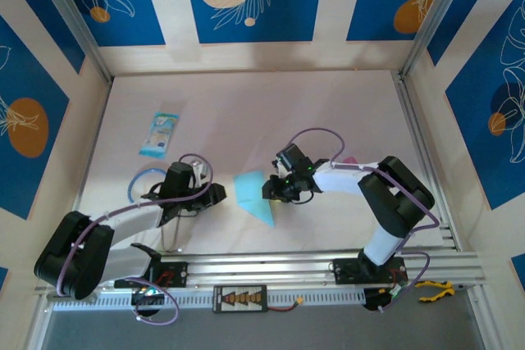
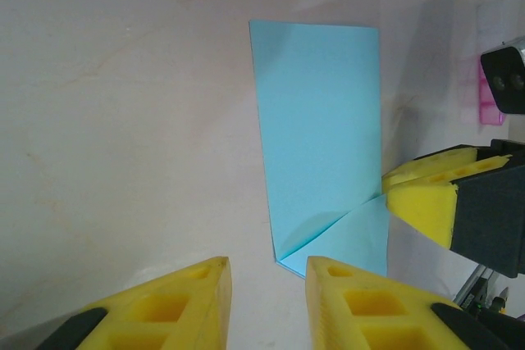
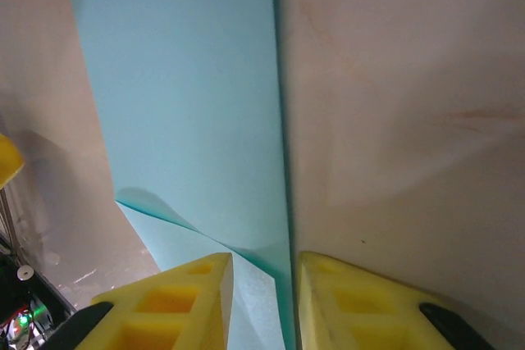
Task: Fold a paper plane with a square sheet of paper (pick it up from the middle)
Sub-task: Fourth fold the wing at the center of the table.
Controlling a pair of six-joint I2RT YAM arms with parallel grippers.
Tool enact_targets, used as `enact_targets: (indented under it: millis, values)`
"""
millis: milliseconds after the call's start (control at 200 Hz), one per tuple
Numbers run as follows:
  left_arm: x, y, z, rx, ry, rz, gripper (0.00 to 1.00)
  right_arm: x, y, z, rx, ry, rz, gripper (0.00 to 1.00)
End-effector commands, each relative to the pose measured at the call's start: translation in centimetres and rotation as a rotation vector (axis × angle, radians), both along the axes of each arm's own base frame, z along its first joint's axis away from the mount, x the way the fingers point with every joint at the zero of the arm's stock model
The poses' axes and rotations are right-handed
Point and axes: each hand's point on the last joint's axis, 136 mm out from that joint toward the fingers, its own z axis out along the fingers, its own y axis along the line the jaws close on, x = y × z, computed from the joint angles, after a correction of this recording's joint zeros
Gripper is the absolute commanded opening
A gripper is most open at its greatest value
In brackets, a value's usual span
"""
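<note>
The square sheet of paper (image 1: pixel 253 196) lies flat mid-table, light blue, folded in half into a long rectangle (image 2: pixel 320 120) with one near corner turned in as a triangular flap (image 2: pixel 353 235). My left gripper (image 1: pixel 220 194) rests low at the sheet's left side. In the left wrist view it (image 2: pixel 268 272) is open on bare table, the paper's corner just ahead of its right finger. My right gripper (image 1: pixel 269 190) sits at the sheet's right edge. Its jaws (image 3: pixel 264 272) stand slightly apart over the folded edge, the curled flap (image 3: pixel 176 235) lying between the fingers (image 3: pixel 172 305).
A blue-and-white printed packet (image 1: pixel 159 134) lies at the back left. A small pink item (image 1: pixel 349 160) sits behind the right arm, seen too in the left wrist view (image 2: pixel 490 96). An aluminium rail (image 1: pixel 328 264) runs along the near edge; walls close in both sides.
</note>
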Motion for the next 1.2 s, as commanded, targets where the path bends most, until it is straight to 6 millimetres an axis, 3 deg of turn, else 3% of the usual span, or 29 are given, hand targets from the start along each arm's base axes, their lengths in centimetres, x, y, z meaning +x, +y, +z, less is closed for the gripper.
enact_targets:
  millis: [0,325,885,1196]
  values:
    - [0.1,-0.1,0.5,-0.009,-0.003,-0.017,0.3,-0.4,0.5,0.0,0.009,0.014,0.03,0.23]
    - [-0.1,-0.2,0.9,-0.02,-0.01,-0.026,0.3,-1.4,0.3,0.5,0.015,0.031,0.033,0.05]
    - [0.2,0.1,1.0,0.003,-0.008,-0.01,0.32,-1.5,-1.0,-0.2,-0.048,0.038,0.014,0.07]
    - [-0.3,-0.7,0.4,-0.032,0.052,-0.035,0.33,-1.9,-0.3,1.0,0.0,0.023,0.049,0.14]
